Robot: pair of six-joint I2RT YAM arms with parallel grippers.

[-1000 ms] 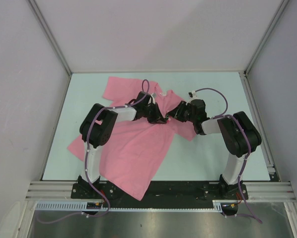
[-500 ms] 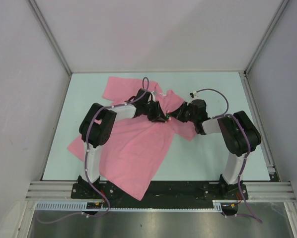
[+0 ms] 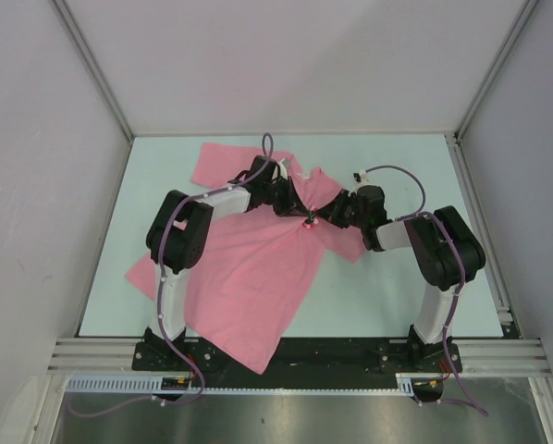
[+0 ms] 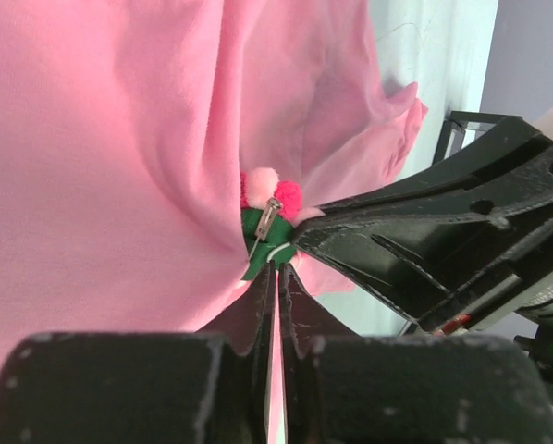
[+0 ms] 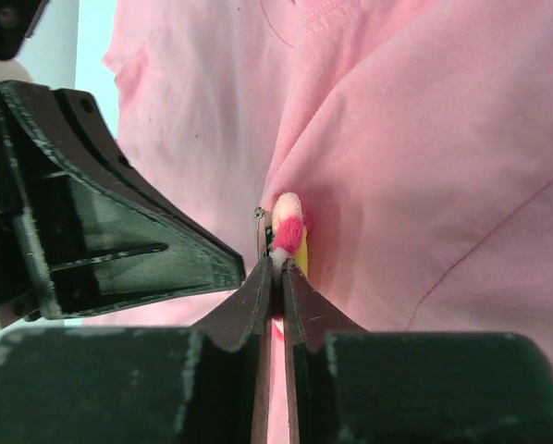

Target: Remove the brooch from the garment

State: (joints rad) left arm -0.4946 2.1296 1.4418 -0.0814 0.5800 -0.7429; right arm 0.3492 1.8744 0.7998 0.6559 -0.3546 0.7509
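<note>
The pink garment [image 3: 258, 268] lies spread on the table, bunched up near its collar. The brooch [image 3: 309, 222] sits between my two grippers. In the left wrist view the brooch [image 4: 269, 211] shows its green back and metal pin, still against the fabric [image 4: 119, 139]. My left gripper [image 3: 293, 205] is shut just beside the brooch [image 4: 276, 270]. My right gripper [image 3: 319, 217] is shut on the brooch's pink and yellow edge [image 5: 288, 231], its tips at the brooch [image 5: 275, 266]. The garment fills the right wrist view [image 5: 424, 139].
The pale table [image 3: 397, 287] lies inside grey walls with metal rails along its edges. The right gripper's black fingers [image 4: 424, 245] cross the left wrist view close to the brooch. The left gripper's fingers [image 5: 110, 240] fill the left of the right wrist view.
My left gripper has risen a little. The brooch now shows between the two grippers. The right gripper has barely shifted.
</note>
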